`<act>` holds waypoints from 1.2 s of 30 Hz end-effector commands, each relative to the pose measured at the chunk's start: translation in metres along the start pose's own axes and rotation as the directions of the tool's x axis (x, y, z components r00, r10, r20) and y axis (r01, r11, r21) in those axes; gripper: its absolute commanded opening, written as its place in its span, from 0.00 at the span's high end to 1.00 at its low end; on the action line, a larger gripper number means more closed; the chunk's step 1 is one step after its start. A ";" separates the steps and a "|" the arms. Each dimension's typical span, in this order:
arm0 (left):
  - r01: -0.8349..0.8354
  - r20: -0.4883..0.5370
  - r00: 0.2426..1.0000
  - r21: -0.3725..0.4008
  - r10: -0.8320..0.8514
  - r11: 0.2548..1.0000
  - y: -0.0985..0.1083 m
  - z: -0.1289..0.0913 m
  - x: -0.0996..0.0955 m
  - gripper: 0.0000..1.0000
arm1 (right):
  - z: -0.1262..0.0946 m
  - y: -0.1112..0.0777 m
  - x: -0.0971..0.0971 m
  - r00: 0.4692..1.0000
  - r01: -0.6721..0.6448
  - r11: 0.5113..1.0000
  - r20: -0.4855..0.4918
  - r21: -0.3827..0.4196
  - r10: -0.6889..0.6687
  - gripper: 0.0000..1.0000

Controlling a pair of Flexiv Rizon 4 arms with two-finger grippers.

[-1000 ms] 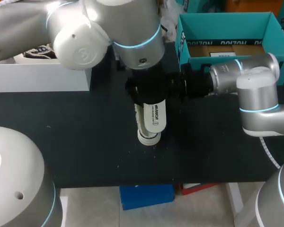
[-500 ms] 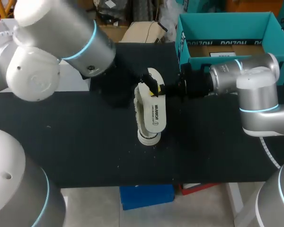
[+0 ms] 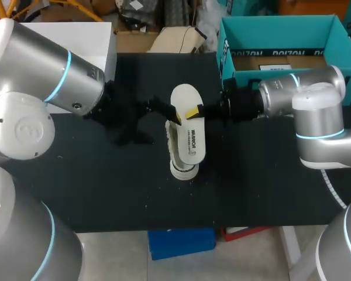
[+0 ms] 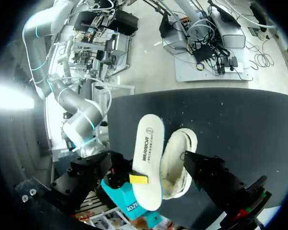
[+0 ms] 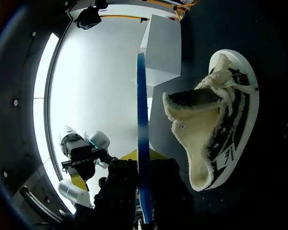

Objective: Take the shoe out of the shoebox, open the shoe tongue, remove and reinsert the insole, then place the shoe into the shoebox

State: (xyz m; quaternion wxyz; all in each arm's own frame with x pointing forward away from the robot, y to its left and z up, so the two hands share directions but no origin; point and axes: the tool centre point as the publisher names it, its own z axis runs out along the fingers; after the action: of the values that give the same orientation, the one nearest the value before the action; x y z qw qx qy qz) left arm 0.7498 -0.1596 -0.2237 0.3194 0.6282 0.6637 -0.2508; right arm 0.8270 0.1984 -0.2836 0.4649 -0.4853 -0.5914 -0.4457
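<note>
table (image 3: 105,193): black; carries the shoe at its centre, probably so both arms can reach it.
left arm (image 3: 41,88): comes in from 9 o'clock and stops short of the shoe.
right arm (image 3: 304,105): comes in from 3 o'clock, level with the shoe's 12 o'clock end.
shoebox (image 3: 281,26): white, open, the other shoe inside; at 11 o'clock on the table, just behind the left wrist, within easy reach for the last step.
teal box: at 1 o'clock, well apart from the shoe.
shoe (image 5: 225,120): out of the shoebox, upright on its sole at the table's centre, running along the 12-to-6 line. Its mouth faces up, which suits sliding the insole back in. It is black-and-white striped, with white laces, a cream fleecy lining and a pale sole.
insole (image 3: 186,96): out of the shoe, lifted off the table beside and partly over it, with its free end towards 6 o'clock. It has a white printed face and a blue edge, and looks thin and stiff enough to hold its line. Removal looks done; reinsertion is not yet begun.
right tool (image 5: 141,157): clamped on the insole, with 1 yellow tip on each face; the rest of the insole sticks out to lead into the mouth.
left tool (image 3: 149,120): at 9 o'clock of the shoe, near it; fingers spread and holding nothing, probably free to steady the shoe or hold the tongue back.
risk: the shoe lies loose, so a push from the insole could slide it.
</note>
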 end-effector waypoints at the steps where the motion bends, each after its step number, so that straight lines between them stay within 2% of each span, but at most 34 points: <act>1: -0.015 0.695 0.715 0.123 -0.075 0.992 0.004 0.003 0.009 0.00 | 0.001 0.000 -0.001 1.000 0.000 1.000 0.000 -0.001 0.000 1.00; 12: -0.015 0.695 0.715 0.123 -0.075 0.992 0.004 0.003 0.009 0.00 | 0.001 0.000 -0.001 1.000 0.000 1.000 0.000 -0.001 0.000 1.00; 13: -0.040 0.651 0.759 0.066 -0.013 0.997 0.003 0.006 0.009 0.00 | 0.001 0.000 -0.001 1.000 0.000 1.000 0.000 -0.001 0.000 1.00; 15: -0.040 0.654 0.756 0.000 0.030 0.999 0.002 0.010 0.010 0.00 | 0.001 0.000 -0.001 1.000 0.000 1.000 0.000 -0.001 0.000 1.00; 17: -0.107 0.619 0.774 -0.080 0.133 0.991 0.002 0.014 0.011 0.00 | 0.001 0.000 -0.001 1.000 0.000 1.000 0.000 -0.001 0.000 1.00; 22: -0.116 0.627 0.753 -0.172 0.200 0.978 0.008 0.019 0.018 0.00 | 0.001 0.000 -0.001 1.000 0.000 1.000 0.000 -0.001 0.000 1.00; 27: -0.100 0.666 0.720 -0.180 0.197 0.978 0.016 0.025 0.023 0.00 | 0.001 0.000 -0.001 1.000 0.000 1.000 0.000 -0.001 0.000 1.00; 30: -0.068 0.719 0.680 -0.138 0.147 0.988 0.023 0.030 0.027 0.00 | 0.001 0.000 -0.001 1.000 0.000 1.000 0.000 -0.001 0.000 1.00; 36: -0.067 0.716 0.684 -0.129 0.140 0.989 0.037 0.042 0.025 0.00 | 0.001 0.000 -0.001 1.000 0.000 1.000 0.000 -0.001 0.000 1.00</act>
State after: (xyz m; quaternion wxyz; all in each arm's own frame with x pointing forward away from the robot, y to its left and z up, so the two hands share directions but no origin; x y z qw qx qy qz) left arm 0.7763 -0.1604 -0.2641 0.5953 0.4991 0.4690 -0.4203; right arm 0.8271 0.1984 -0.2836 0.4649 -0.4853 -0.5914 -0.4457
